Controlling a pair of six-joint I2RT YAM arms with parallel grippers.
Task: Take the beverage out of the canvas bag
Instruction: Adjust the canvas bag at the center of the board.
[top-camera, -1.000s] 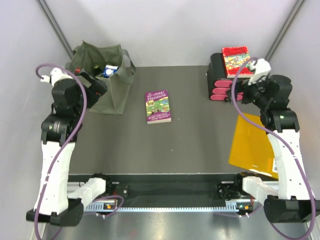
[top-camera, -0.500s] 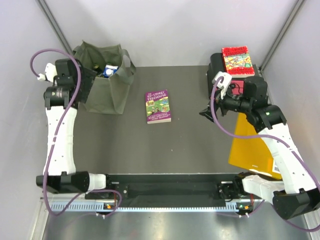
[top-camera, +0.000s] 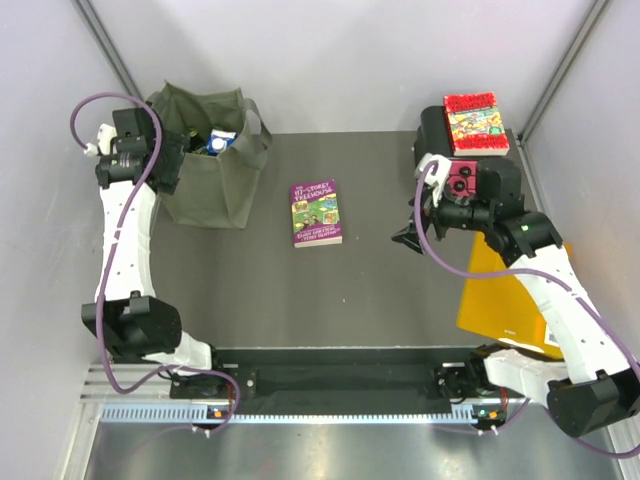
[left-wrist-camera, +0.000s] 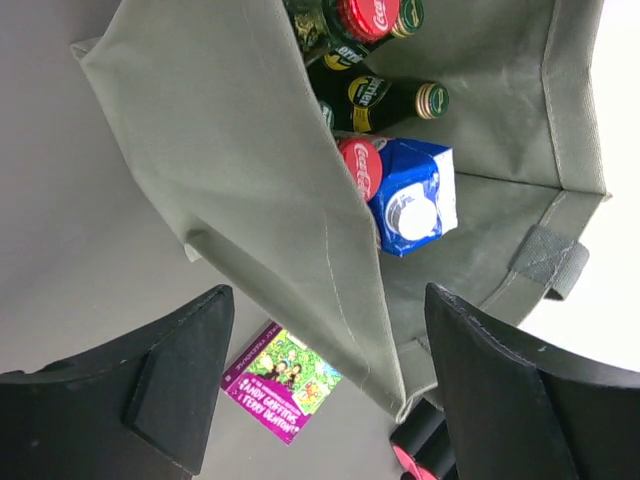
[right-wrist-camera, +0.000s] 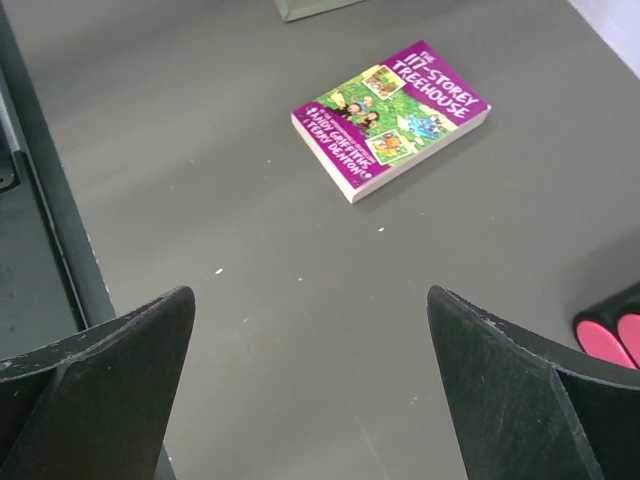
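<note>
The olive canvas bag (top-camera: 215, 185) stands open at the table's back left. In the left wrist view its near wall (left-wrist-camera: 250, 150) sags, and inside show a blue carton with a white cap (left-wrist-camera: 415, 195), two red-capped Coca-Cola bottles (left-wrist-camera: 365, 15) and a dark bottle with a gold cap (left-wrist-camera: 390, 100). The carton also shows from above (top-camera: 220, 142). My left gripper (top-camera: 172, 160) (left-wrist-camera: 328, 330) is open and empty above the bag's left rim. My right gripper (top-camera: 408, 238) (right-wrist-camera: 310, 300) is open and empty over bare table, right of centre.
A purple paperback (top-camera: 316, 212) (right-wrist-camera: 390, 115) lies mid-table. A pink drawer box (top-camera: 440, 170) with a red book (top-camera: 472, 122) on top stands at the back right. A yellow folder (top-camera: 505, 290) lies at the right edge.
My left arm has come lower, so the gripper now looks down into the bag. My right gripper has swung left from the pink box, out over the table.
</note>
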